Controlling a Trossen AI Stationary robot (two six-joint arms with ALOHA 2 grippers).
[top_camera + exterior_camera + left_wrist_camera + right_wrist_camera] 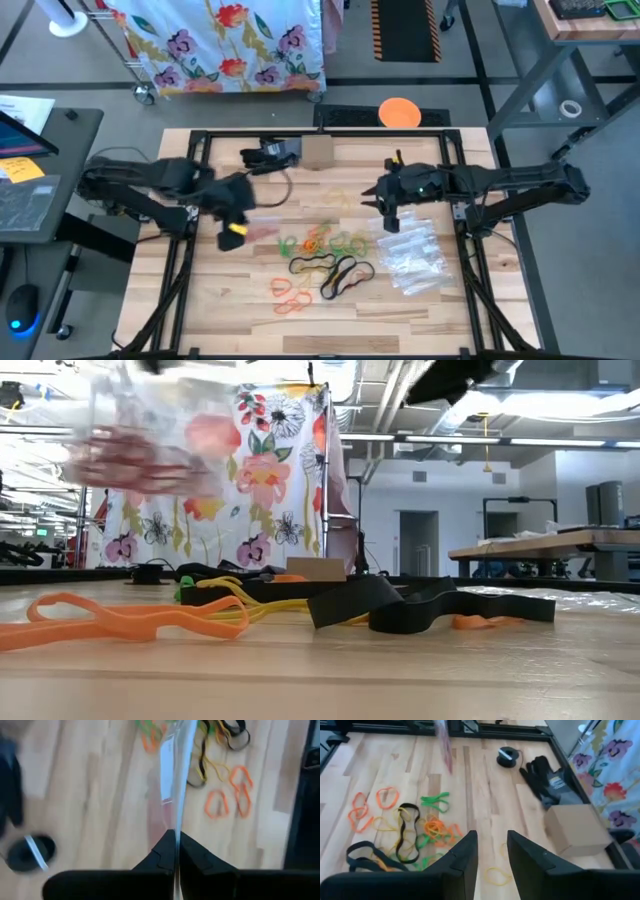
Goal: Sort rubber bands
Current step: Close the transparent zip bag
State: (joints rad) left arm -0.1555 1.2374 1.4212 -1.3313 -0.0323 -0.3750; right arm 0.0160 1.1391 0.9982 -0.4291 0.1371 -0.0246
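2 dark, matte, jointed arms are showing, the left claw (233, 236) wearing a yellow tip, the right claw (491, 851) showing 2 blocky black fingers and a small green light.

1. From the low view I get only a blurred clear bag (150, 445), its reddish contents unreadable
2. Left wrist view shows the bag (175, 775) edge-on, so its contents stay hidden
3. The black band (362, 851) lies clear of the right finger (460, 865)

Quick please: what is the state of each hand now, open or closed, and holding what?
Left hand: closed on a clear plastic zip bag, held above the table.
Right hand: open, holding nothing, above the coloured rubber bands.
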